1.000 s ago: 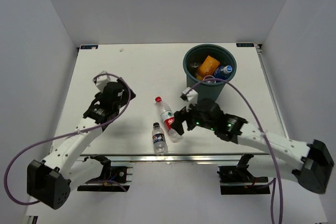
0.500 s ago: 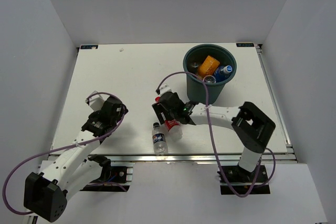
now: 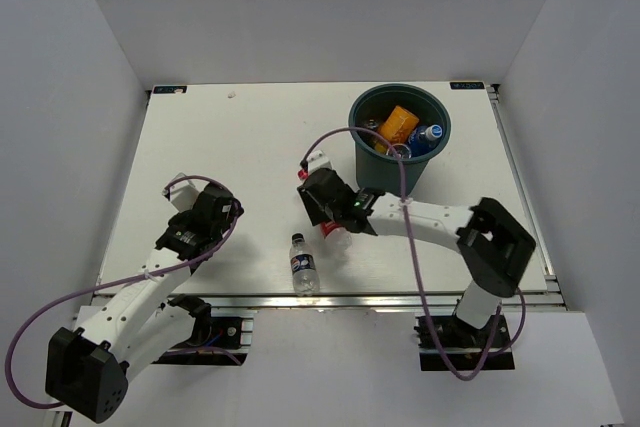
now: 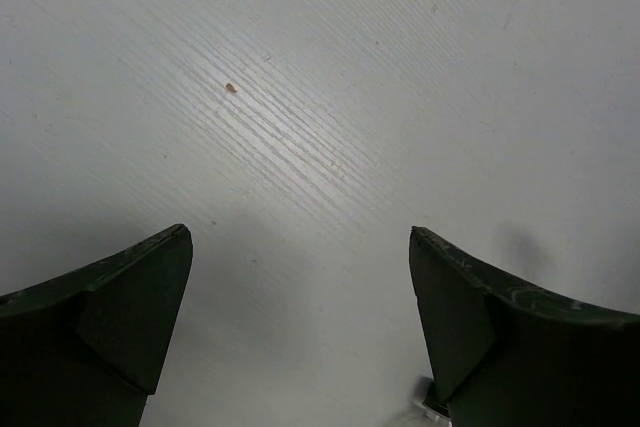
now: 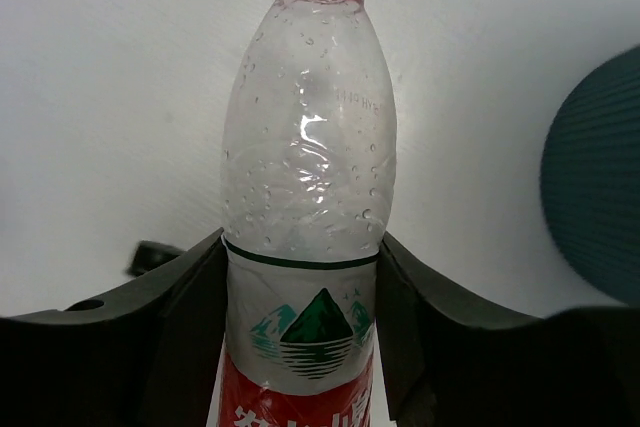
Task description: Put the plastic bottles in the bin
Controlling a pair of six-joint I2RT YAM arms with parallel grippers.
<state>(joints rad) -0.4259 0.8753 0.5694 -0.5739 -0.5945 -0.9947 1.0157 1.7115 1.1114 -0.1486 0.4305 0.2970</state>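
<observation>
jaws: right pinching, left spread

right gripper pinches the red-label bottle at its label, at 8 o'clock just beside the bin. left gripper stands wide over the table. dark-label bottle lies at 6 o'clock of the right gripper. an orange bottle sits in the bin.

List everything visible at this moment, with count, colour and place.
bin: one, dark teal-green, far right of the table.
bottles in the bin: several, including one orange and one blue-capped; full count hidden.
red-cap bottle: one, clear with a red label, left of the bin, gripped.
small bottle: one, dark label, black cap, lying near the front edge.
table: one, white.
cables: two, purple, one per arm.
left gripper: open over bare table.
right gripper: shut on the red-cap bottle.
</observation>
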